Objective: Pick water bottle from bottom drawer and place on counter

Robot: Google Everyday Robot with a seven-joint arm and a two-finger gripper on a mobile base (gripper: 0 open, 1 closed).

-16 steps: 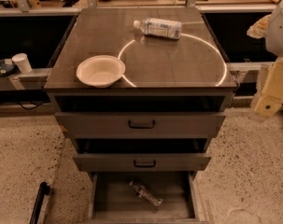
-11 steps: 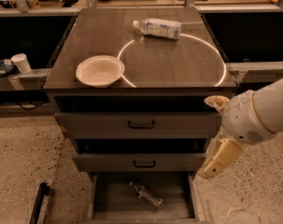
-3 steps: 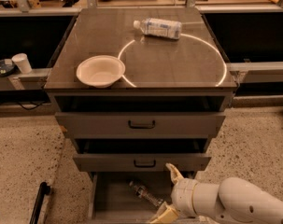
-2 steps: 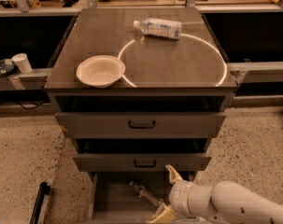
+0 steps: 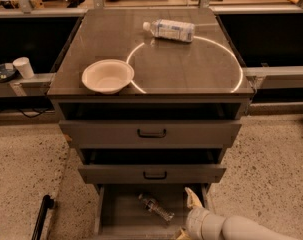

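The water bottle (image 5: 156,208) lies on its side, slanted, on the grey floor of the pulled-out bottom drawer (image 5: 119,218), near the middle. Just to the right of its lower end sits the gripper (image 5: 187,215), its two tan fingers (image 5: 192,198) spread apart and holding nothing, the white arm running off the lower right edge. Above, the two black-handled drawers (image 5: 151,133) stand slightly ajar. On the counter (image 5: 191,69) a white bowl (image 5: 107,76) rests on the left of the white circle, and a bottle with a white-blue label (image 5: 168,30) lies at the back.
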